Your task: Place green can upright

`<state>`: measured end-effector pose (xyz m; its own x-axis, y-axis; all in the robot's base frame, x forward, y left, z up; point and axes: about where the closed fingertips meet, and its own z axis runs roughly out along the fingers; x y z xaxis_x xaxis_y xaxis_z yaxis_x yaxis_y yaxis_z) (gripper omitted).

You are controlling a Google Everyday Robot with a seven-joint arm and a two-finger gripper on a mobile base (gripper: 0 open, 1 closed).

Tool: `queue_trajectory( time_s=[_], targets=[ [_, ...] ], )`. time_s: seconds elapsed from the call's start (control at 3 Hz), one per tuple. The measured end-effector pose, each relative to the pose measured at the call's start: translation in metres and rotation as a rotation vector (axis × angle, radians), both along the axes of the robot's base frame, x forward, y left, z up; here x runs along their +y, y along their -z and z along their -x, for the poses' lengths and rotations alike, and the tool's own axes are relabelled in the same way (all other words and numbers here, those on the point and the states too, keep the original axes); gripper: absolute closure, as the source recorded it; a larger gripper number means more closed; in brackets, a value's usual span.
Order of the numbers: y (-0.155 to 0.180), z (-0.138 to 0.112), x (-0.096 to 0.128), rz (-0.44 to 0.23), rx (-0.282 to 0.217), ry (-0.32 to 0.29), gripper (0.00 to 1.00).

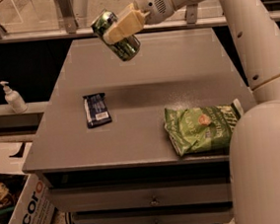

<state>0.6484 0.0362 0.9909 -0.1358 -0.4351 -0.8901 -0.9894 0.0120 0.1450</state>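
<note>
Across the right side, the big white arm (251,34) sweeps up and over, its bulk filling the lower corner. Beneath it sits the grey table (142,79), with shut drawers (148,196) under the top and nothing of their insides showing. Down at lower left, a cardboard box (26,216) stands open on the floor beside the table, dim clutter inside. What it is, I can't make out. On the table now: a green chip bag (201,128) lies flat near the front right edge, and a dark snack bar (96,109) lies flat well to its left. Up above the table's far left part is the gripper (117,31), jaws clamped around the green can (126,46). The can is in the air, clear of the table and tilted, its silver top pointing up and left. Smallest of all, a white pump bottle (13,98) stands upright on a ledge off the table's left side.
</note>
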Motion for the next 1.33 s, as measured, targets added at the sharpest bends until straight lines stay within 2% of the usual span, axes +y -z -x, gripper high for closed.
queue_trajectory(
  time_s=[0.33, 0.67, 1.33],
  targets=[
    [-0.001, 0.000, 0.005, -0.012, -0.032, -0.017, 1.00],
    [0.000, 0.000, 0.004, -0.047, -0.041, -0.009, 1.00],
    [0.001, 0.017, -0.001, -0.207, -0.242, -0.016, 1.00]
  ],
)
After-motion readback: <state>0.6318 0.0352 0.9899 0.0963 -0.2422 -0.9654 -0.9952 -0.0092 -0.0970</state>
